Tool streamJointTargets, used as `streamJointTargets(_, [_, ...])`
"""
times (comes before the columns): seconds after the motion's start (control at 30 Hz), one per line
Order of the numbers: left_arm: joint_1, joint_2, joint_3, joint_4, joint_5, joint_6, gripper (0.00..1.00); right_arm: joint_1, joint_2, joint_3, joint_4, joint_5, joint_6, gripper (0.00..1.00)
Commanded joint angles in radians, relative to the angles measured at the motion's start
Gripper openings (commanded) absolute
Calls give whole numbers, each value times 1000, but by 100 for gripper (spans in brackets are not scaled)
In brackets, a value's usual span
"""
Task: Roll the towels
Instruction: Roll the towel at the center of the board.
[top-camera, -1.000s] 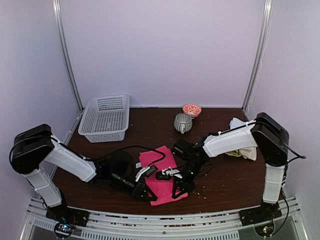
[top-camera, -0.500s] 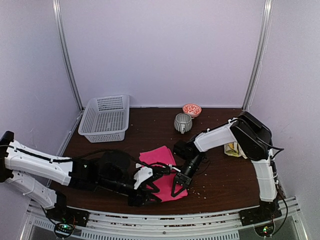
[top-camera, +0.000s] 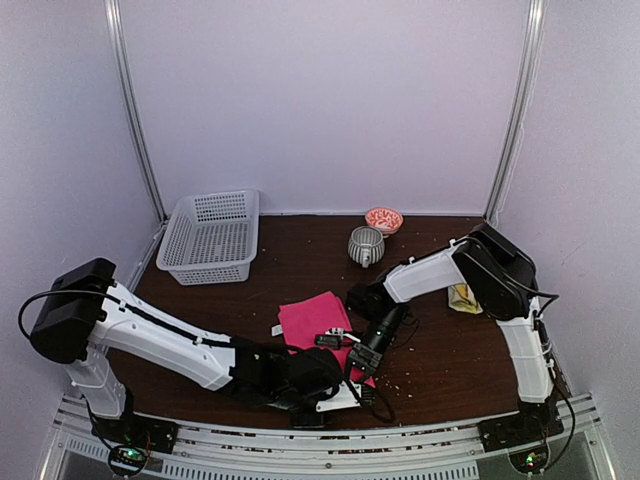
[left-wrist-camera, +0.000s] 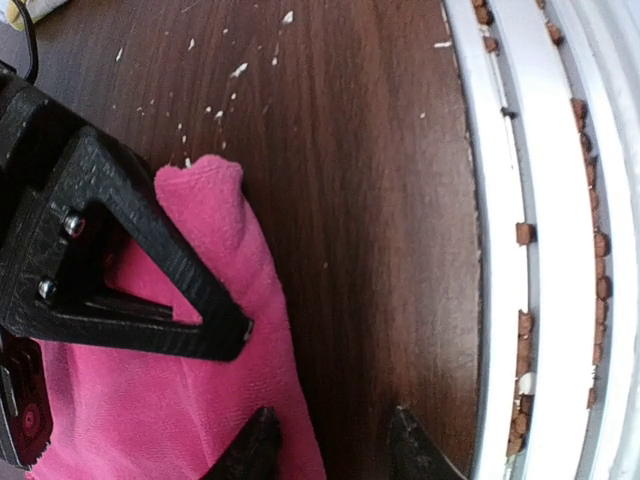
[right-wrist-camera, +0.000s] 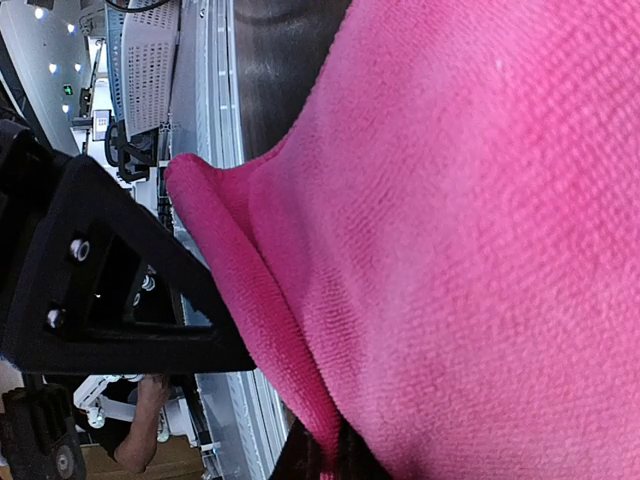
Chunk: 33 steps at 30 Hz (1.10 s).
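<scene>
Pink towel (top-camera: 312, 318) pinched by your right gripper (right-wrist-camera: 322, 462)

You have the brown table (top-camera: 300, 255) with a white basket (top-camera: 208, 238) at its far left. The pink towel lies mid-table toward the near edge. Your right gripper's fingers are pressed together on a raised fold of it. Your left gripper (left-wrist-camera: 333, 447) is spread, with the towel's hem just inside one fingertip and bare wood between. A grey mug (top-camera: 365, 245) and small bowl (top-camera: 383, 218) stand behind

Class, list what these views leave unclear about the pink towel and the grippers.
Pink towel near edge: top view, covered by the left arm.
Right gripper closure: right wrist view, cut off by bottom edge.
Pale bundle: top view, behind right arm, too small.
</scene>
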Motion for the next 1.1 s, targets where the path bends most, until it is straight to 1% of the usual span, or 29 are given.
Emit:
streamJointTargets(0.0, [5, 2, 10, 19, -94, 50, 40, -2, 55, -13, 1, 109, -45, 0])
streamJointTargets(0.1, [5, 6, 4, 36, -115, 54, 45, -1, 56, -11, -1, 107, -46, 0])
streamJointTargets(0.23, [5, 39, 19, 27, -137, 68, 44, -2, 56, -11, -5, 107, -54, 0])
streamJointTargets(0.37, [5, 85, 33, 3, -158, 69, 41, -2, 60, -8, -12, 103, -61, 0])
streamJointTargets(0.6, [6, 176, 81, -80, -238, 16, 35, -1, 60, 5, -51, 92, -99, 0])
streamJointTargets(0.67, [7, 187, 82, -92, -241, 17, 32, -2, 52, 8, -65, 90, -112, 0])
streamJointTargets(0.7, [6, 191, 81, -93, -238, 16, 29, -3, 44, 11, -75, 89, -121, 0])
streamJointTargets(0.77, [7, 198, 81, -94, -208, 21, 21, -5, 23, 28, -119, 83, -174, 4])
streamJointTargets(0.9, [7, 192, 83, -84, -138, 22, 8, -31, -52, 95, -285, 67, -326, 19])
streamJointTargets(0.97, [7, 181, 82, -72, -108, 24, 3, -56, -110, 116, -302, 72, -330, 24])
streamJointTargets(1.07, [15, 168, 90, -72, -50, 7, 1, -107, -189, 143, -269, 118, -281, 27])
